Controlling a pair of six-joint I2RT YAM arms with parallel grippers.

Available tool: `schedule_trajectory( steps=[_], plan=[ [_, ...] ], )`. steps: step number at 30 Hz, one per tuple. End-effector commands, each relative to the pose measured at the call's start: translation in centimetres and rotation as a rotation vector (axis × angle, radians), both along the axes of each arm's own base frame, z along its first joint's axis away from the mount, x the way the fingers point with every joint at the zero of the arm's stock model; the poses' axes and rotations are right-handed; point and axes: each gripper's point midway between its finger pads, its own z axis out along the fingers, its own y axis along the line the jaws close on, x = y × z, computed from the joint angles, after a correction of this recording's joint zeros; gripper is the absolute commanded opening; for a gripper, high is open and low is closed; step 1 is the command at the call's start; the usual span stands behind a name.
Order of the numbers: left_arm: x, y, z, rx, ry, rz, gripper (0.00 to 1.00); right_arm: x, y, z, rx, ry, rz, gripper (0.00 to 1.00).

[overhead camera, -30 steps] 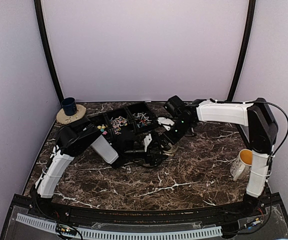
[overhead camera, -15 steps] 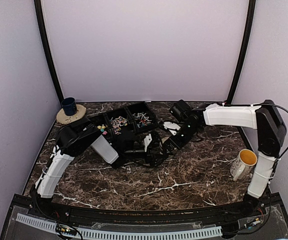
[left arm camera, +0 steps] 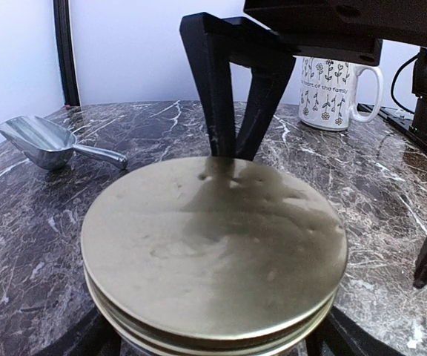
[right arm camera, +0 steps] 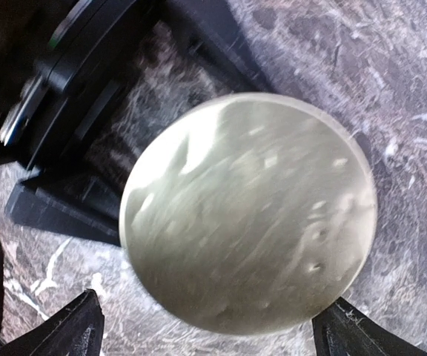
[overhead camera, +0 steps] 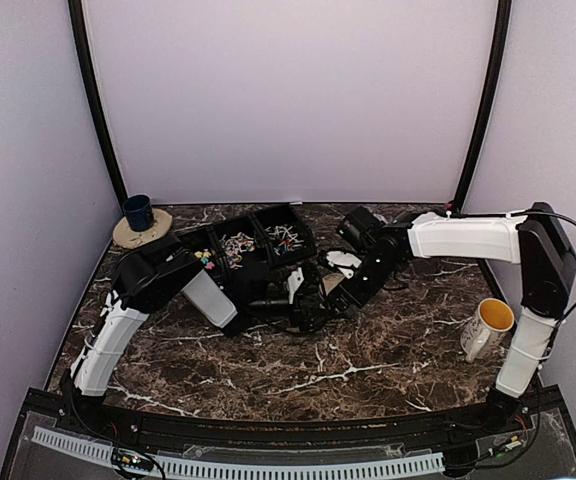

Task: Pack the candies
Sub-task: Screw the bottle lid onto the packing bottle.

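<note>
The candies lie in a black three-part tray point(overhead camera: 306, 228) at the back: bright mixed ones point(overhead camera: 204, 258), pinkish ones point(overhead camera: 236, 243) and pale white-wrapped ones point(overhead camera: 284, 236). A jar with a gold lid point(left arm camera: 213, 245) stands in front of the tray. My left gripper point(left arm camera: 213, 343) is shut on the jar just below the lid, a finger point(left arm camera: 98, 343) on each side. My right gripper point(right arm camera: 217, 330) hangs open over the same lid point(right arm camera: 247, 211), its fingertips point(right arm camera: 84, 326) wide of the rim and touching nothing. In the top view both grippers meet at the jar point(overhead camera: 330, 285).
A white mug point(overhead camera: 488, 325) stands at the right edge, also seen as the printed mug point(left arm camera: 332, 93) in the left wrist view. A metal scoop point(left arm camera: 43, 141) lies on the marble. A blue cup point(overhead camera: 138, 212) sits on a round tan disc point(overhead camera: 128, 235) at the back left.
My right arm has swung outward to the right and its gripper has slid forward over the jar's lid. The left arm and the jar have not moved.
</note>
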Motion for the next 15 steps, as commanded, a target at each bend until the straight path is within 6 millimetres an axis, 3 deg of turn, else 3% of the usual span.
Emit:
schedule_trajectory(
  steps=[1,8,15],
  plan=[
    [-3.3,4.5,-13.2,0.322,0.259,0.008,0.84,-2.4,1.6,1.2,0.032,0.014,0.056,0.98],
    [-3.3,4.5,-13.2,0.322,0.26,0.006,0.84,-3.6,1.9,1.1,0.022,0.035,0.078,0.98],
    [-3.5,4.5,-13.1,0.32,0.259,-0.004,0.84,-4.5,0.5,1.6,0.006,0.046,0.07,0.97]
  ],
)
